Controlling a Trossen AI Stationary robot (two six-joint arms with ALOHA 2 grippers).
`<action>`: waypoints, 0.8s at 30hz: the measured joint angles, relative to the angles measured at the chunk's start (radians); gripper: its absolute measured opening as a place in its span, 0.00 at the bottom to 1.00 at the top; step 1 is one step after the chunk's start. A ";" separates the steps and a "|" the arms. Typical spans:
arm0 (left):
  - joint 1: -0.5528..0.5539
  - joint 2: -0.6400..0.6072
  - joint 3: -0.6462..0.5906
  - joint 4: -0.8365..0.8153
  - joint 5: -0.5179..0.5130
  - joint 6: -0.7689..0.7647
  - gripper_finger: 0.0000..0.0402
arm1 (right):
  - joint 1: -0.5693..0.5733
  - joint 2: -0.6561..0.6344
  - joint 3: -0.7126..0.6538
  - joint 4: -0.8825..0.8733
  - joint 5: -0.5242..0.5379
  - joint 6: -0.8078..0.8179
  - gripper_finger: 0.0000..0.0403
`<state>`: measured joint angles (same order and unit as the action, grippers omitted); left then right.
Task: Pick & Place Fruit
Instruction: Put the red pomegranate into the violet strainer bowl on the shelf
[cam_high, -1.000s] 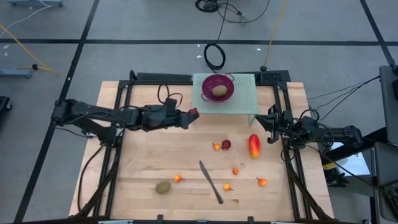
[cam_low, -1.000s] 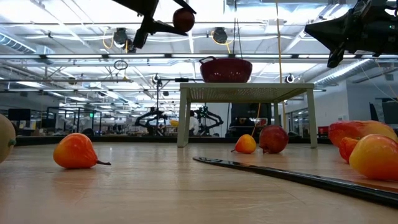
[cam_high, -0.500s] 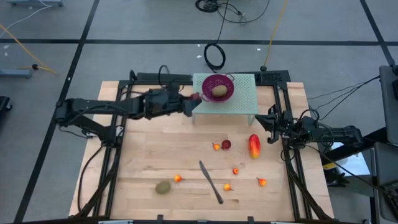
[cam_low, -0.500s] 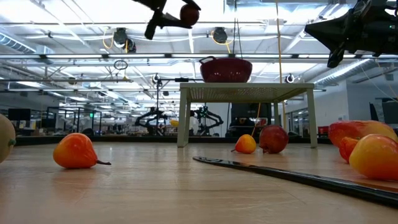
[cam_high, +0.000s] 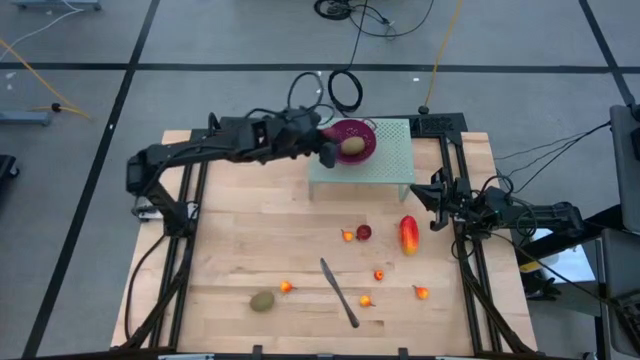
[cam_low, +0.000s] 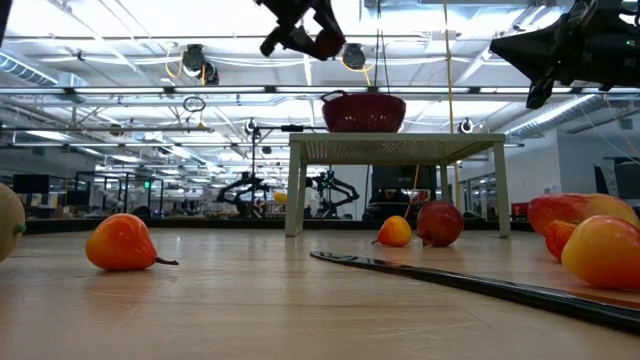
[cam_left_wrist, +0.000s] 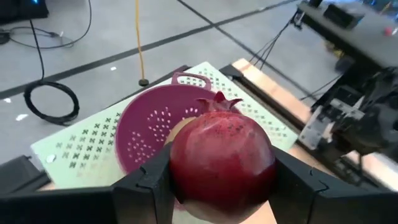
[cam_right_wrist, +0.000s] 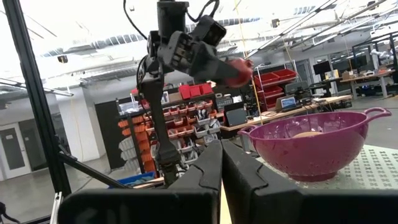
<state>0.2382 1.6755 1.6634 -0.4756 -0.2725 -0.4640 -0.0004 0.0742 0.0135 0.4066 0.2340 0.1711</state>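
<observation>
My left gripper (cam_high: 327, 152) is shut on a dark red round fruit (cam_left_wrist: 221, 163) and stands high over the near-left rim of the purple perforated bowl (cam_high: 366, 128). The bowl sits on a white perforated stand (cam_high: 388, 162) at the table's far side, with a pale tan oval thing (cam_high: 351, 146) inside. The low view shows the held fruit (cam_low: 328, 43) above the bowl (cam_low: 363, 112). Down on the tabletop lie a mango (cam_high: 408, 234), another dark red fruit (cam_high: 364, 232), a kiwi (cam_high: 262, 300) and several tiny orange ones. My right gripper (cam_high: 418, 196) waits shut at the right edge. My left gripper pinches the dark red fruit by two opposite sides (cam_left_wrist: 180, 174) between its two fingers (cam_left_wrist: 149, 183). The fingers slant down from the table's left toward the bowl. The fruit is lifted clear, its small crown (cam_left_wrist: 221, 99) pointing away from the gripper.
A long knife (cam_high: 339, 292) lies on the wood near the table's front, among the small orange fruits (cam_high: 379, 274). Black frame rails run along the left and right sides of the table. The stand's legs (cam_low: 295, 190) rise from the table's far part.
My left gripper has carried the dark red fruit up, toward the table's far edge and to the right, from left of the stand to over the bowl's rim. Its wrist has rolled on the way. The fruit has stayed in the hold.
</observation>
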 joint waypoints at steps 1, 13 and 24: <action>0.004 0.019 0.020 -0.011 0.005 0.012 0.46 | 0.000 0.000 0.000 -0.001 0.000 0.000 0.00; 0.049 0.211 0.255 -0.179 0.027 0.098 0.46 | 0.000 0.000 0.000 0.000 0.000 0.000 0.00; 0.070 0.328 0.377 -0.285 0.047 0.143 0.47 | 0.000 0.000 0.000 0.000 0.000 0.000 0.00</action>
<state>0.3080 2.0031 2.0403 -0.7605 -0.2253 -0.3213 -0.0002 0.0746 0.0135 0.4067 0.2338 0.1713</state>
